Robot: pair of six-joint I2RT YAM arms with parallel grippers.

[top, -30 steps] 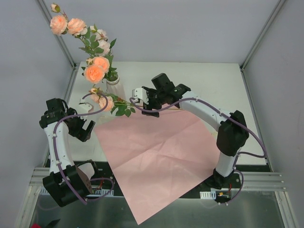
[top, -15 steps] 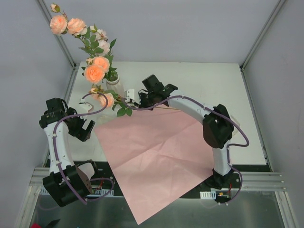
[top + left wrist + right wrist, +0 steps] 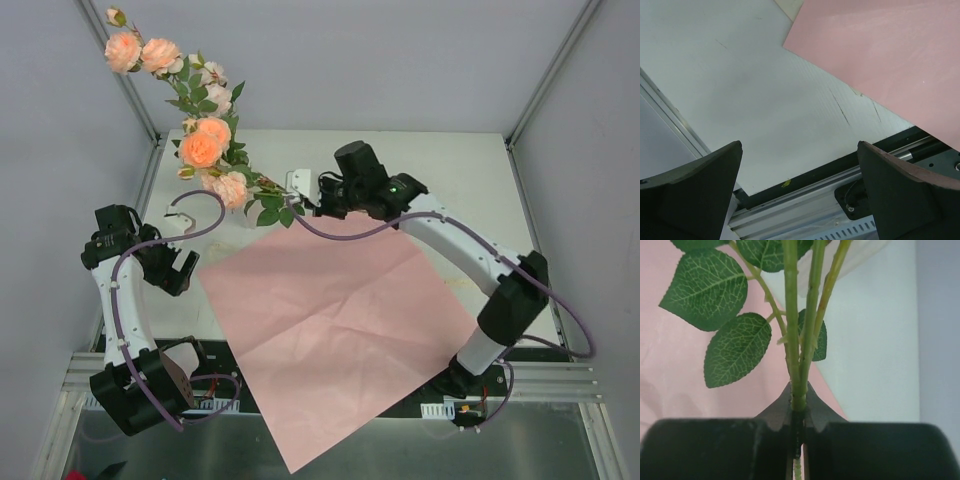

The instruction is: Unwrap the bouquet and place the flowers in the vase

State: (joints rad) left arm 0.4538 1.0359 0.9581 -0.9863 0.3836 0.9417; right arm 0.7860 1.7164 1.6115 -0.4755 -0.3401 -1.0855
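Tall peach-pink flowers (image 3: pixel 200 148) rise at the back left, where the vase stands hidden behind their blooms and leaves. My right gripper (image 3: pixel 295 197) is shut on the thin green stems (image 3: pixel 800 340) of another spray, whose pale pink rose (image 3: pixel 230 188) and leaves (image 3: pixel 270 211) hang to its left, just in front of the standing flowers. In the right wrist view the jaws (image 3: pixel 799 396) pinch the stems together. The bouquet's pink wrapping paper (image 3: pixel 330 320) lies spread flat on the table. My left gripper (image 3: pixel 170 270) hovers open and empty at the left.
The paper's near corner hangs over the table's front edge (image 3: pixel 300 450). Grey enclosure walls and metal frame posts (image 3: pixel 130 90) close in the back and sides. Below my left gripper (image 3: pixel 799 145) are bare white table (image 3: pixel 740 90), the paper's edge (image 3: pixel 880 55) and the front rail.
My right gripper has shut on the flower stems and carried the spray up and back, so the rose now sits higher, against the standing flowers. The left arm has not moved.
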